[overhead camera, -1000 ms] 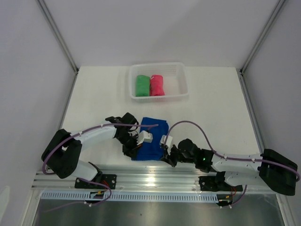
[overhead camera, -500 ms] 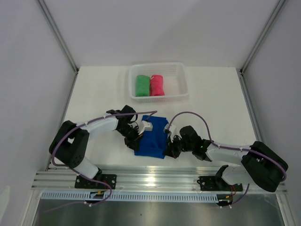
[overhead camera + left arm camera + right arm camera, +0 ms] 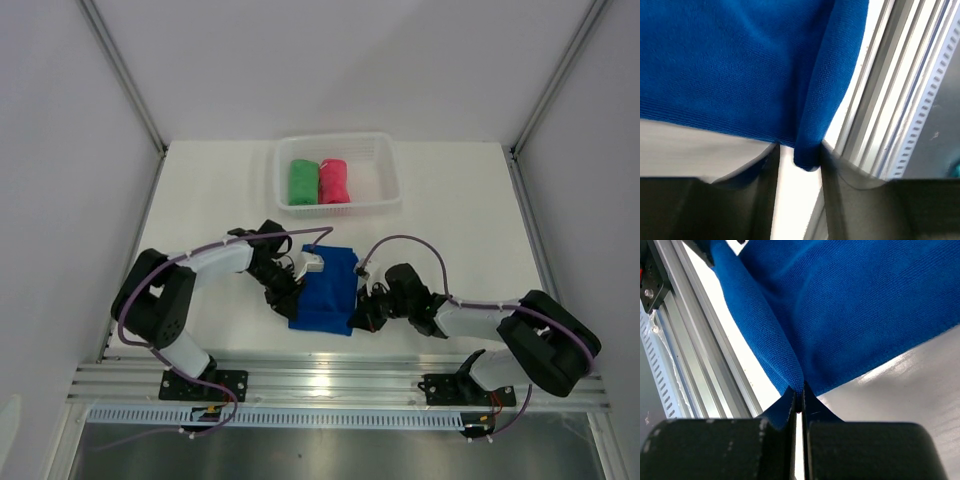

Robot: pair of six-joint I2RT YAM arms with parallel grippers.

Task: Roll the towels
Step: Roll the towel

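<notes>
The blue towel (image 3: 326,290) lies folded on the table near the front edge, between my two grippers. My left gripper (image 3: 288,298) is at its left edge, open. A fold of the blue towel (image 3: 812,150) hangs between the jaws against the right finger, with a gap to the left finger (image 3: 762,170); left gripper (image 3: 797,157). My right gripper (image 3: 358,316) is shut on the towel's front right fold (image 3: 785,365), pinched at the fingertips; right gripper (image 3: 799,399). The green towel (image 3: 302,182) and the pink-red towel (image 3: 334,181) lie rolled side by side in the basket.
The white slotted basket (image 3: 386,176) stands at the back centre of the table. The aluminium rail (image 3: 340,375) runs along the near edge just in front of the blue towel, and shows as the rail (image 3: 900,100) and the rail (image 3: 685,350) in the wrist views.
My left gripper's jaws have come apart from the blue towel's fold. Both grippers and the towel have shifted slightly away from the rail.
</notes>
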